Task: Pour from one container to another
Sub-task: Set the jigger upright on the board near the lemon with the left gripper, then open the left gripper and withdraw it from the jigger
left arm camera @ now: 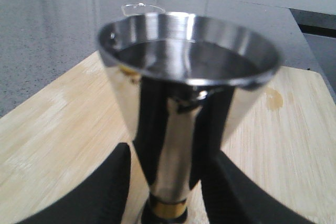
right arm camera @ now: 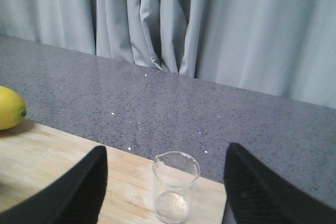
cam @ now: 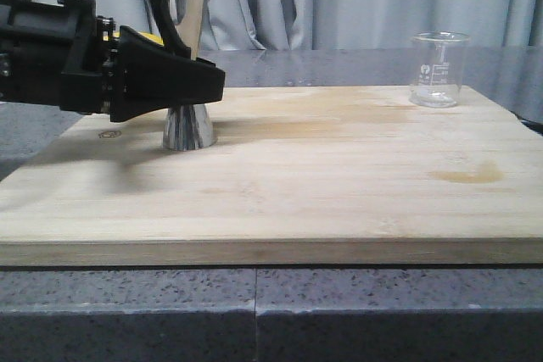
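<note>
Beaker (cam: 439,69) stands upright, well apart from the jigger (cam: 187,57), which the left gripper (cam: 199,82) flanks at its waist; contact unclear. Right gripper (right arm camera: 165,182) gapes short of the beaker: close squarely, mid-wall.

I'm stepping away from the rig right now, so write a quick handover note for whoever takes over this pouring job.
Left gripper: jaws on either side of the jigger's waist; whether they grip it cannot be told. The jigger stands upright on the wooden board, at its left rear.
Right gripper: open and empty, jaws still short of the glass beaker, not touching it. The beaker stands upright at the board's right rear corner.
Done: both arms lined up on their containers.
Left: grasp the beaker, carry it to the jigger, pour. A lemon lies behind the jigger.
</note>
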Action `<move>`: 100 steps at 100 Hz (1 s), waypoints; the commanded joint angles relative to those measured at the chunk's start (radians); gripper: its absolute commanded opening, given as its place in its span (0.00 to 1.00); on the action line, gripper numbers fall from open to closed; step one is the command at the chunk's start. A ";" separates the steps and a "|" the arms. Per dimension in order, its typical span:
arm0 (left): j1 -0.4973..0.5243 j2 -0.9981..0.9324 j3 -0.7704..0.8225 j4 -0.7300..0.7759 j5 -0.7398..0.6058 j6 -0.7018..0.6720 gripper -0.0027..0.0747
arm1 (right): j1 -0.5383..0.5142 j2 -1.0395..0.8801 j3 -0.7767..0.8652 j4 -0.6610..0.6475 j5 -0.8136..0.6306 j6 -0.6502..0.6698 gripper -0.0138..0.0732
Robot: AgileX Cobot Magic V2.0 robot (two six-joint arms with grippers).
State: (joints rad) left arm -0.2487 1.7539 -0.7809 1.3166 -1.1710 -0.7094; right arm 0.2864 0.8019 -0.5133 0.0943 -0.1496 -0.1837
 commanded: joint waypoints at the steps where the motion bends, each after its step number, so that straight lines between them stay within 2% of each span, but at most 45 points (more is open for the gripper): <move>1: 0.001 -0.033 -0.013 -0.037 -0.192 -0.012 0.46 | -0.006 -0.008 -0.037 -0.010 -0.073 -0.006 0.63; 50: 0.034 -0.043 -0.013 0.013 -0.192 -0.044 0.48 | -0.006 -0.008 -0.037 -0.010 -0.073 -0.006 0.63; 72: 0.043 -0.043 -0.013 0.024 -0.192 -0.090 0.64 | -0.006 -0.008 -0.037 -0.010 -0.076 -0.006 0.63; 100: 0.045 -0.044 -0.013 0.041 -0.192 -0.099 0.65 | -0.006 -0.008 -0.037 -0.010 -0.080 -0.006 0.63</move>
State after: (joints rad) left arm -0.2103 1.7539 -0.7809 1.3692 -1.1672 -0.7963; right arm 0.2864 0.8019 -0.5133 0.0943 -0.1496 -0.1837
